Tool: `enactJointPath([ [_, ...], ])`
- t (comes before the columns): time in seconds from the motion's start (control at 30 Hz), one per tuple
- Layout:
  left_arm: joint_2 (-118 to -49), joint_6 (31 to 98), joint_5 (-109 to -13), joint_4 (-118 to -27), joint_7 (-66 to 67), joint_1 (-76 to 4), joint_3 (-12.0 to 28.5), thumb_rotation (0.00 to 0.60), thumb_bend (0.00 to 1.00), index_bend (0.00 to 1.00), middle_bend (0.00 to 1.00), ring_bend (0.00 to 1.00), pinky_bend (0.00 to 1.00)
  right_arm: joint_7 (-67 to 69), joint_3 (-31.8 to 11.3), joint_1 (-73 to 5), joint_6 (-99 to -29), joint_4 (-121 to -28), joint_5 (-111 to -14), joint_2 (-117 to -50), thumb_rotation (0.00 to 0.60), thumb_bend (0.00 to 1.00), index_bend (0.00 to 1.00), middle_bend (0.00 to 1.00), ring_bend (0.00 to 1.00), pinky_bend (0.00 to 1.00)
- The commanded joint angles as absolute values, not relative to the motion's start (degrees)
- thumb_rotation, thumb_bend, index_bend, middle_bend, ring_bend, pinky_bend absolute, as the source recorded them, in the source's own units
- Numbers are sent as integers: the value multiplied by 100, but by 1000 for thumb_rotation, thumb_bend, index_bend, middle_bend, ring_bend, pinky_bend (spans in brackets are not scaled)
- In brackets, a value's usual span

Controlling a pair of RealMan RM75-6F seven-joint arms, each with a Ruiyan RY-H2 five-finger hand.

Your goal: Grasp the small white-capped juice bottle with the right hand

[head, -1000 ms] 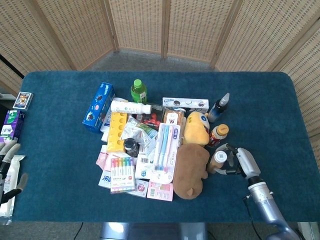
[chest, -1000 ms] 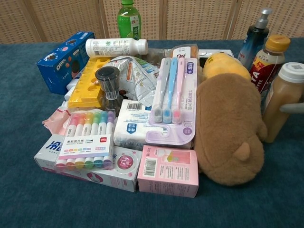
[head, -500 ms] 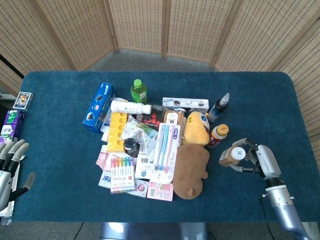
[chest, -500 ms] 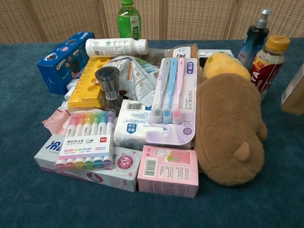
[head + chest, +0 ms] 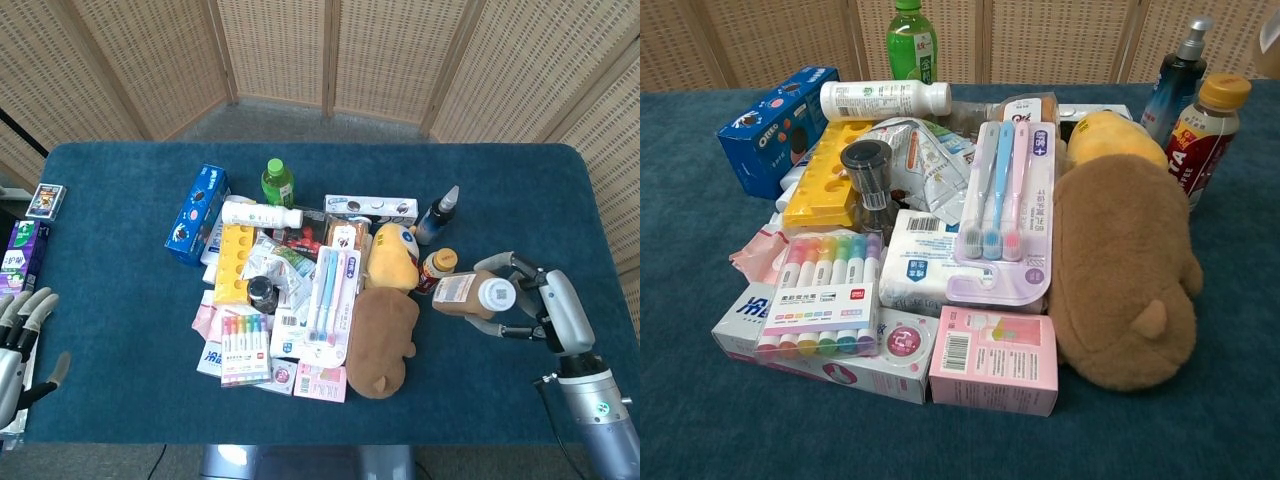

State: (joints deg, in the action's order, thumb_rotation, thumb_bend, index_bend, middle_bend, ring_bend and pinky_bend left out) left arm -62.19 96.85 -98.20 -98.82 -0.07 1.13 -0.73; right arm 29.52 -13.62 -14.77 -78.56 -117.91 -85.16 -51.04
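With the right hand [image 5: 545,305] fingers apparently wrapped around the tilted juice bottle [image 5: 470,294], keep that grip firm and lift clear toward 3 o'clock of the orange-capped bottle [image 5: 437,269].

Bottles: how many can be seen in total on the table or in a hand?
5. Green bottle at the back, white bottle lying before it, spray bottle, orange-capped bottle beside the yellow plush, juice bottle held by the right hand. More may be buried in the pile.

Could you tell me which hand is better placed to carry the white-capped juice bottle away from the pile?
The right hand: it already grips the juice bottle, lifted and tipped sideways beside the pile. The left hand sits at the table's far left edge, holding nothing.
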Motion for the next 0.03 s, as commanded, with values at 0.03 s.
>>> enactJointPath([
  [0.03, -6221, 9725, -9830, -9836, -68, 126, -70, 600, 462, 73, 101, 15, 0, 2890, -1345, -1473, -7852, -11881, -8548, -5059, 600, 143, 688, 1000, 987, 611],
])
